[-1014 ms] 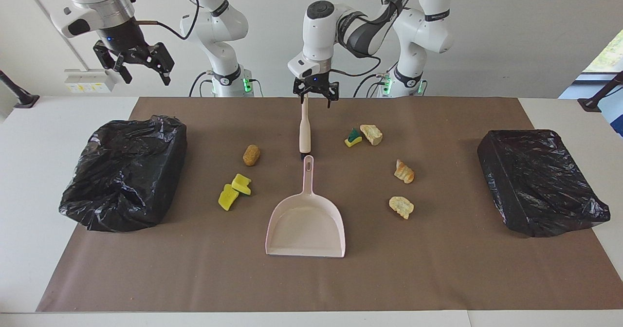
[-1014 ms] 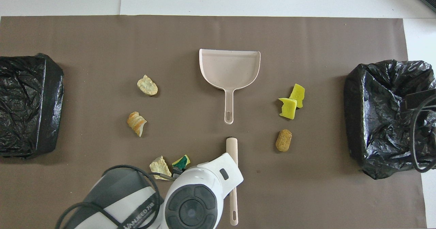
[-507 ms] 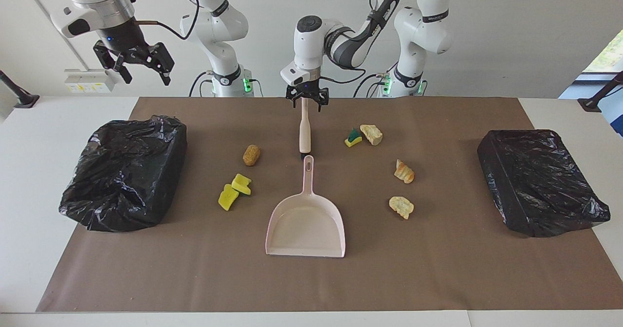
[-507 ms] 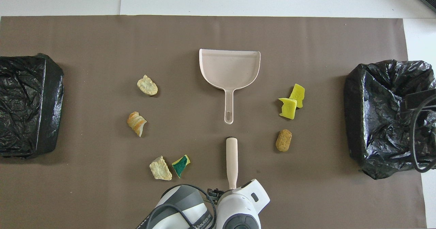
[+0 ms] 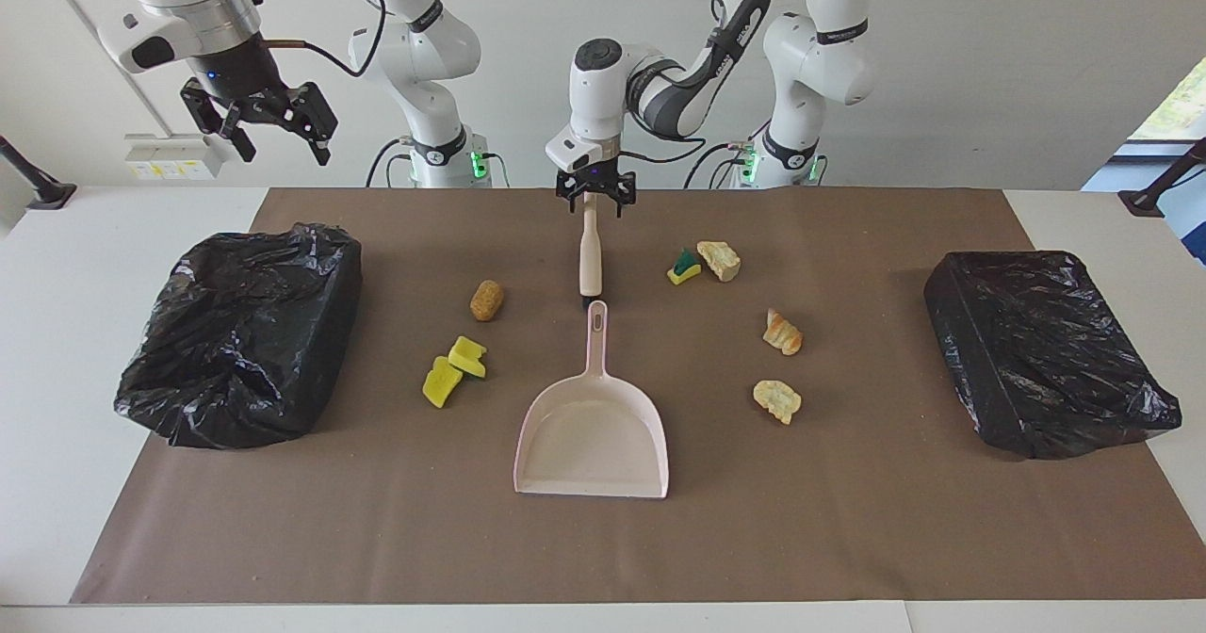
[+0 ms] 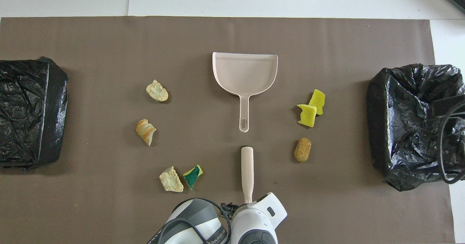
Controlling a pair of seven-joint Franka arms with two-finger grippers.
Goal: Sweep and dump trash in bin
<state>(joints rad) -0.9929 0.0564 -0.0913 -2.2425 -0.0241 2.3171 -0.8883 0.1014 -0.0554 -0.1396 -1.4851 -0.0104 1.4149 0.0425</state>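
Two cameras cover one table. The facing view looks down from high across the table toward the two robot arms, whose bases stand along its top edge against a pale wall; it takes in the whole brown mat (image 5: 848, 539). The overhead view sits high above the robots' end and looks steeply down and forward, closer in, cutting off the mat's nearest strip. Both views share the mat, the pink dustpan (image 5: 591, 435) (image 6: 245, 73) at its middle, and two black-bagged bins (image 5: 240, 332) (image 6: 410, 124) at its ends, turned half a circle between them.
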